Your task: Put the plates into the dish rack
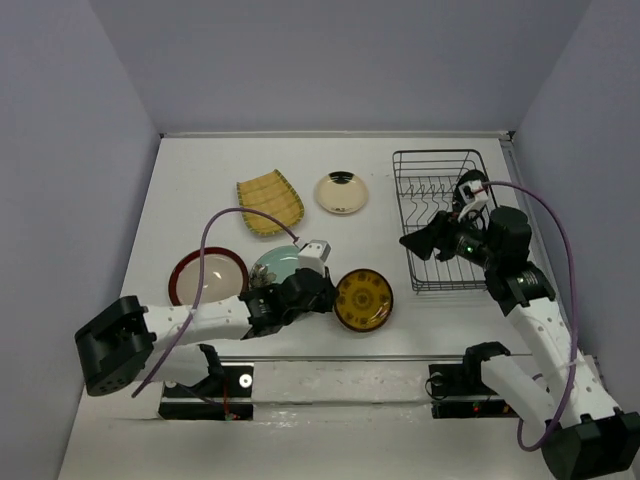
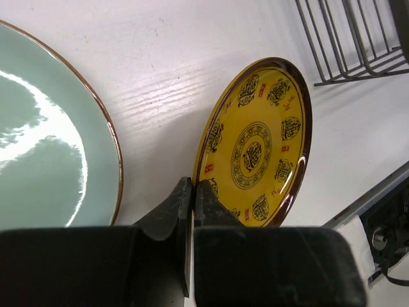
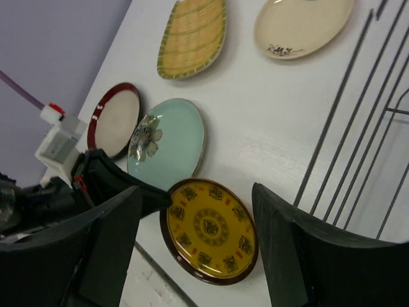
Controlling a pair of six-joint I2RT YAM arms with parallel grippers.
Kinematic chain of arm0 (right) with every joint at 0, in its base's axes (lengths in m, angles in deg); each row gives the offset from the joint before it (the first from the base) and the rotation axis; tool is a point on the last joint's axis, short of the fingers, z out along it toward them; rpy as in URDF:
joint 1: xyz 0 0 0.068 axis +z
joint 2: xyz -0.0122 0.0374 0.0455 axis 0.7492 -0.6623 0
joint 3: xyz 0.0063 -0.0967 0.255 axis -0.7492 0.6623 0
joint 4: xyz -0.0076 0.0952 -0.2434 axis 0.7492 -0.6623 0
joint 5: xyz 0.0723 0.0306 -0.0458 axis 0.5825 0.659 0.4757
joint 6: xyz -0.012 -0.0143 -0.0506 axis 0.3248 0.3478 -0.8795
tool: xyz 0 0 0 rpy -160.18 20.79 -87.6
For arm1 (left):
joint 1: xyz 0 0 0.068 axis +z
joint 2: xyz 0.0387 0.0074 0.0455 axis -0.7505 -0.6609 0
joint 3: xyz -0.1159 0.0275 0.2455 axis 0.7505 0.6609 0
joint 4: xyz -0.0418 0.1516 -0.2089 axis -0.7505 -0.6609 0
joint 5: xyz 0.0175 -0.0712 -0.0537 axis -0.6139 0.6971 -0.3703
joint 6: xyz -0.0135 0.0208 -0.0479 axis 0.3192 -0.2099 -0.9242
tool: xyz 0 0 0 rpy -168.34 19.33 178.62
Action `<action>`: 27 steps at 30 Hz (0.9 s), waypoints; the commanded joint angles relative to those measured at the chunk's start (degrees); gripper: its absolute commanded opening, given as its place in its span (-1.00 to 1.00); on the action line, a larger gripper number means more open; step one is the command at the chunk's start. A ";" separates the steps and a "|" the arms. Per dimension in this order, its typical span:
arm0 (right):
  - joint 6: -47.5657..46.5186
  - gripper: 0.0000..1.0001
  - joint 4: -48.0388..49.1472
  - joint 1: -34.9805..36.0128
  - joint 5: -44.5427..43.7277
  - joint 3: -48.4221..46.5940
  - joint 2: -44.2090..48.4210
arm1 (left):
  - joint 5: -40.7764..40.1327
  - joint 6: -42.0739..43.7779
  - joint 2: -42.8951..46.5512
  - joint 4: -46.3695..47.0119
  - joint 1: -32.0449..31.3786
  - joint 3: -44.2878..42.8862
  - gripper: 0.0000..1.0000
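Ochre plate [image 2: 255, 150] symbols unreadable; left fingers [image 2: 167, 208] together at its rim; right fingers [image 3: 307, 249] apart

You have no legible text, number or brand to read here. The ochre plate [image 2: 255, 150] carries a ring of dark round medallions and small red marks around a central emblem. They look like stylised characters, but you cannot make them out. The cream plate [image 3: 303, 25] bears a small dark mark near its rim, too small to read.

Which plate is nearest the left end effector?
The ochre patterned plate, dark-rimmed: the left end effector sits at its edge, while the teal plate lies apart.
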 commanded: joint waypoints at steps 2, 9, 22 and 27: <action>-5.26 0.60 0.64 12.17 0.18 -4.16 -7.20 | -3.48 10.37 12.60 -6.77 0.46 -4.80 -0.89; -7.46 0.78 3.71 19.14 1.12 -5.04 -14.67 | 2.23 14.43 22.03 -11.52 4.59 -7.79 -0.89; -2.72 -0.86 10.66 25.56 -3.68 -6.88 -16.18 | 12.07 22.85 24.59 -16.96 11.28 -15.95 0.45; -5.08 -0.86 2.23 24.95 -29.51 -11.80 -14.16 | 9.80 28.57 25.46 -23.66 11.28 -18.70 0.98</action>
